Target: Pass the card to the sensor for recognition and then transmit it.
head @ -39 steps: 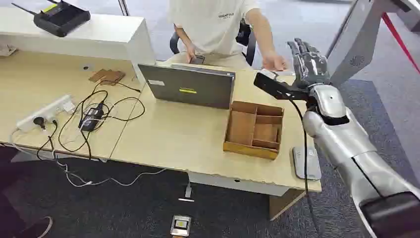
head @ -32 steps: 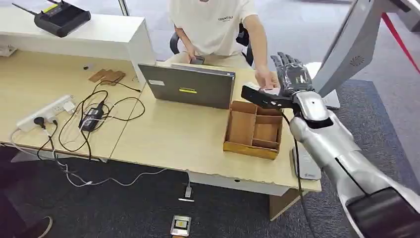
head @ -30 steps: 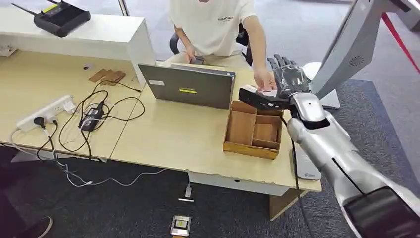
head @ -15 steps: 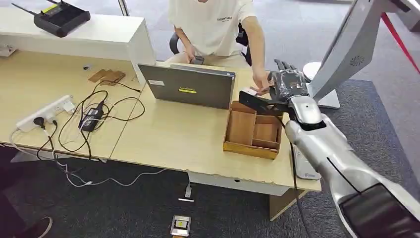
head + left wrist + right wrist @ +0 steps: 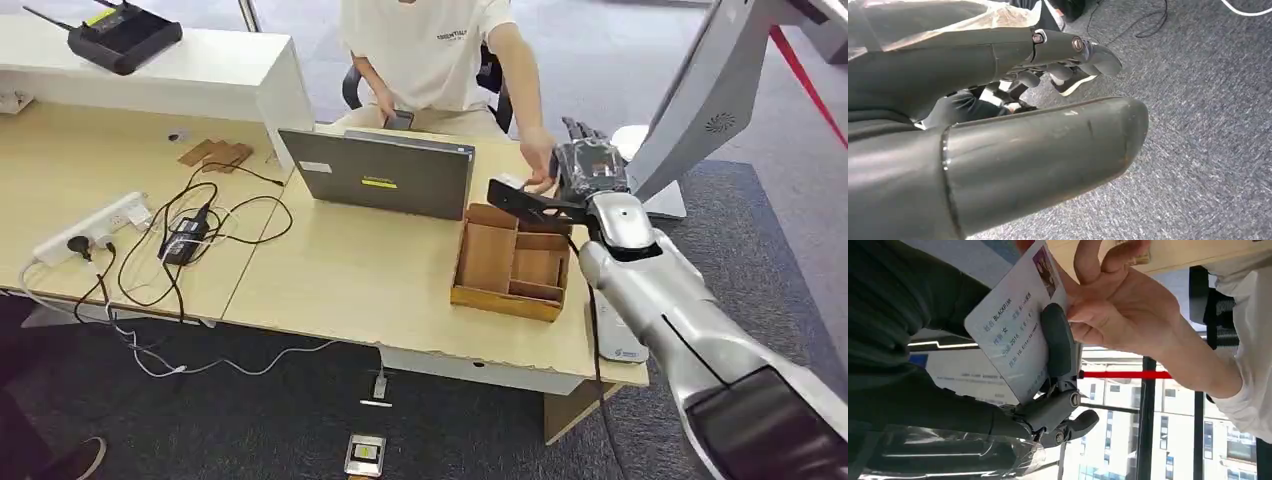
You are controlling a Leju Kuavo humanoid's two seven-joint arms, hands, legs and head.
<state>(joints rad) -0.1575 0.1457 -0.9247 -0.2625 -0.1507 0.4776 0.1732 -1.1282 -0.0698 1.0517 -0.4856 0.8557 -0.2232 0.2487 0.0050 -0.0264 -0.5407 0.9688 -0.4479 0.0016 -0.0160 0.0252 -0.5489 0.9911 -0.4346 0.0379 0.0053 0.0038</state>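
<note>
Right hand [image 5: 1048, 390] gripping card [image 5: 1015, 330] beyond wooden tray [image 5: 512, 260]; person's hand [image 5: 1120, 310] touching card. Left hand [image 5: 998, 115] empty, fingers loosely apart.

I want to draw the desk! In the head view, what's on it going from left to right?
White power strip → tangled black cables → grey laptop → wooden divided tray → grey-white card sensor.
</note>
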